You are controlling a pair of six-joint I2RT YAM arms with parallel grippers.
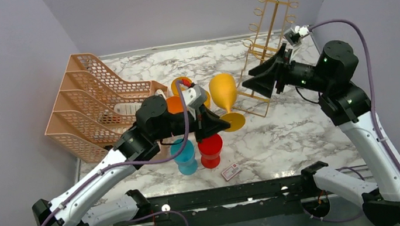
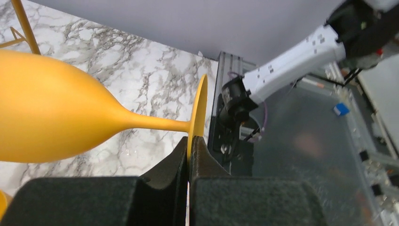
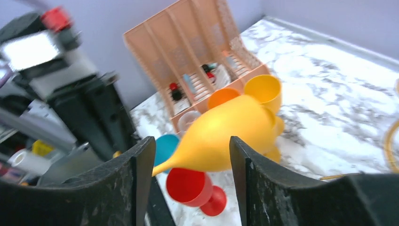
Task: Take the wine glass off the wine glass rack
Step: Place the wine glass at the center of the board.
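left gripper (image 2: 189, 147), lower centre, pinches wine glass (image 2: 51, 110) foot | we read stem running frame-left | right gripper (image 3: 188, 146) wide, empty | wine glass rack (image 1: 264, 49) upper right

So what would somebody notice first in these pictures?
The big yellow wine glass in the middle of the marble table jumps out, with the left gripper pinching the edge of its foot. Just behind it to the right stands the tall gold wire rack, and the right gripper waits open beside it. On the left sits a peach mesh organizer.
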